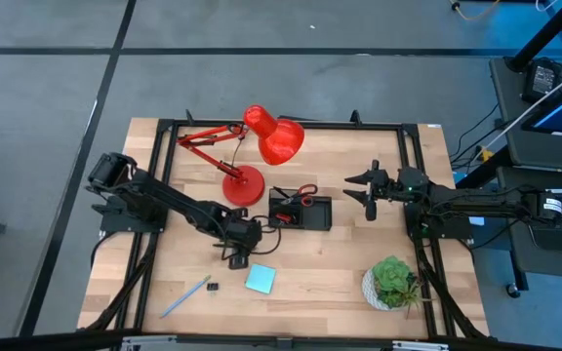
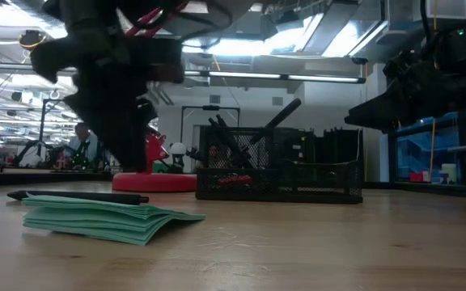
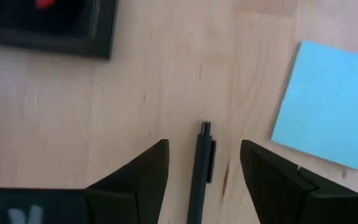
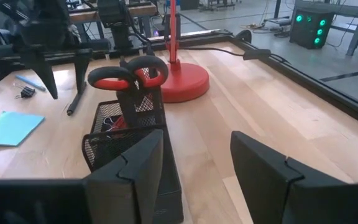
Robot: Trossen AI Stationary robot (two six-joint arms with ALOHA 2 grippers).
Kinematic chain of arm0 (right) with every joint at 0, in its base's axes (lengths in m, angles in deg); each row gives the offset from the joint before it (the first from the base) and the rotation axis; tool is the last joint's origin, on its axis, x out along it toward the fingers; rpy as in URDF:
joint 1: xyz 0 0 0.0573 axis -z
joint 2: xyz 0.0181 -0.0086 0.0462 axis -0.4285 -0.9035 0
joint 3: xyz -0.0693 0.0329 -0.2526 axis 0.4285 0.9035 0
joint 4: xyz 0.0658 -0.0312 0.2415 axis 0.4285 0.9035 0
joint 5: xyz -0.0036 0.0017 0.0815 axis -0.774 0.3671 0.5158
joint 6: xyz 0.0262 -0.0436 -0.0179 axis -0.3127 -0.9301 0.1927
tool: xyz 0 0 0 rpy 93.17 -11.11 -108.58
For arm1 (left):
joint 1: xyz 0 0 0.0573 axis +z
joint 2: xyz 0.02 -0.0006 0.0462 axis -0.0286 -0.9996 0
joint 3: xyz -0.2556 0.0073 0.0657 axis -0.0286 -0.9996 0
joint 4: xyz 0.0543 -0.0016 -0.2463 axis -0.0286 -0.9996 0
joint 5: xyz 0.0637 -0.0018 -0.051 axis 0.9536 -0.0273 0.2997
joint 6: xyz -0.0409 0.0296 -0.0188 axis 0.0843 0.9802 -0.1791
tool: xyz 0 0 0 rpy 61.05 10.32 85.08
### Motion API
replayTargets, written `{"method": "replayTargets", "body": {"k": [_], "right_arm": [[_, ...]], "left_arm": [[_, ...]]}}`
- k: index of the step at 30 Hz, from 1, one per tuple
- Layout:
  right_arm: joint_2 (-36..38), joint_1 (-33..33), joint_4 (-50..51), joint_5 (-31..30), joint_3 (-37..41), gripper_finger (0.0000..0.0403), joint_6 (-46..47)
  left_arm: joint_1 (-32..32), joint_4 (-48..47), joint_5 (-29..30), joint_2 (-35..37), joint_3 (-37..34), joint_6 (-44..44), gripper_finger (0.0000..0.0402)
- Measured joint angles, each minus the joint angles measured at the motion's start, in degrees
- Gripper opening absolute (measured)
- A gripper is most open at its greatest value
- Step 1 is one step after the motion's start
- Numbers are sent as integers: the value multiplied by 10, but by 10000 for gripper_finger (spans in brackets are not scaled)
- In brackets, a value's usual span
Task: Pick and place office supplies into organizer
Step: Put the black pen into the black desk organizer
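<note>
Black pen (image 3: 197, 180) lies flat on the counter (image 3: 154, 93), between my left pincer (image 3: 204, 171)'s 2 spread fingers, beside the teal sticky-note pad (image 3: 328, 106). Organizer (image 1: 301, 211) near, scissors (image 4: 129, 78) apparently upright inside. Right pincer (image 4: 194, 168) spread, idle beside it.

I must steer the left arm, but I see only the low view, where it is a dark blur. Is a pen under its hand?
Observer: Yes. In the left wrist view a black pen lies on the table between the open fingers of the left hand, not yet gripped.
Operator: Where is the organizer from there?
Observer: From above, the organizer sits just beyond the left hand, beside the lamp base.
Operator: Is something already inside?
Observer: Red-handled scissors stand in it. The right hand waits open, to the organizer's right.
</note>
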Motion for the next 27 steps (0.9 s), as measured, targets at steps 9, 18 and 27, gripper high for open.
{"method": "replayTargets", "body": {"k": [9,18,27], "right_arm": [[0,0,0,0,0,191,-2],[0,0,0,0,0,191,-3],[0,0,1,1,0,191,-3]], "left_arm": [[-2,-33,-32,-50,63,49,197],[4,-69,-39,-84,64,35,198],[11,-76,-26,-108,67,32,198]]}}
